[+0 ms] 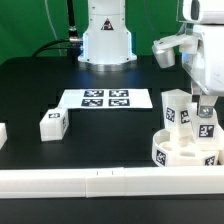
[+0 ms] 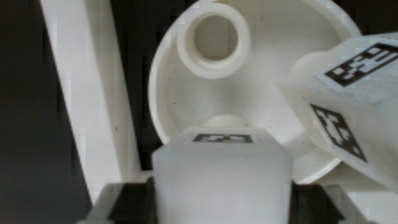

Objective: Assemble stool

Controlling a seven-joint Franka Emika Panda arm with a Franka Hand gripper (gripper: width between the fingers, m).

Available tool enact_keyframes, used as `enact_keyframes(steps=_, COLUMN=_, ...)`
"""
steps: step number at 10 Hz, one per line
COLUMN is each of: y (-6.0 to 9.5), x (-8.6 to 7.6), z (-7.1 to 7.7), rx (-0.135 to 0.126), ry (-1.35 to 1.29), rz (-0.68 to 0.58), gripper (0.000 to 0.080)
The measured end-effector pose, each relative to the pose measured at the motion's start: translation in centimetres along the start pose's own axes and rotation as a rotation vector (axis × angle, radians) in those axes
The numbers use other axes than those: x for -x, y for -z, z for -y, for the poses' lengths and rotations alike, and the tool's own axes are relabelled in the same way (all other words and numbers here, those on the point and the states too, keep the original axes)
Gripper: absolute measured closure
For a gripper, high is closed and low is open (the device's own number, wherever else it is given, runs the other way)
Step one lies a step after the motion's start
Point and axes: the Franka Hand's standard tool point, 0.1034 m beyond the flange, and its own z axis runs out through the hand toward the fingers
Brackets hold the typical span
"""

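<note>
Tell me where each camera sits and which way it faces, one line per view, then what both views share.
Exterior view: off the arm, across the black table from the arm's base, facing it; base, wrist and tool show.
Wrist view: on the wrist, looking down along the tool at the seat; only the tool's dark fingers show, flanking a leg.
Shared: the seat, the leg at the tool, a second tagged leg on the seat, apparently the white rail.

Robotics lab: tagged marker board [image 1: 105, 99] on a black table [image 1: 40, 85].
</note>
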Motion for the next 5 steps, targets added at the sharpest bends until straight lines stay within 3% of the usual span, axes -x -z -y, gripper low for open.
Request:
enact_keyframes(steps=3, y=-0.02, x=0.02, z=0.03, rx=-0.001, ry=-0.21, rz=0.0, gripper=0.0464)
enact_keyframes(steps=5, y=-0.03, x=-0.55, z=0.48, rx=-0.002, ry=-0.511, rz=-0.003, gripper=0.0464)
